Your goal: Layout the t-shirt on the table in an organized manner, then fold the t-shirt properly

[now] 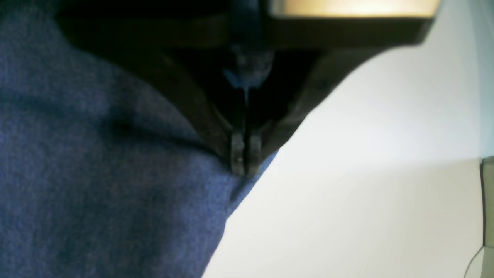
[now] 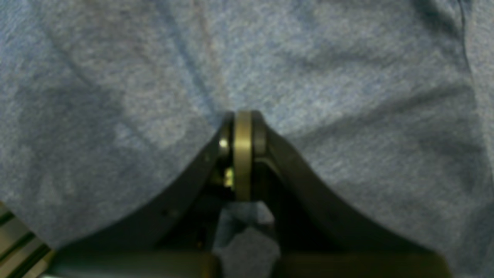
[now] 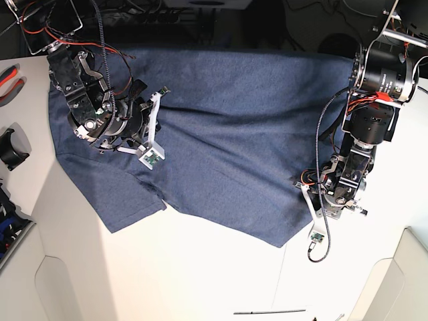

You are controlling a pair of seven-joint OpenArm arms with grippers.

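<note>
Clearly the step in hand is spreading: the large slate-blue cotton t-shirt lies mostly open across the far half of the broad white tabletop, its near hem running crooked from the left sleeve toward a low corner on the right. To do it well, I judge both arms should draw their edges apart together and keep the cloth low, so the fabric tautens evenly and the folds near the left sleeve smooth out instead of bunching.

The left gripper, on the right of the base view, is clenched on the shirt's edge right where the cloth meets bare table. The right gripper, over the shirt's far left part, is pressed tight together too; a tuft of blue fabric shows behind its tips, so it seems to pinch the shirt.
</note>
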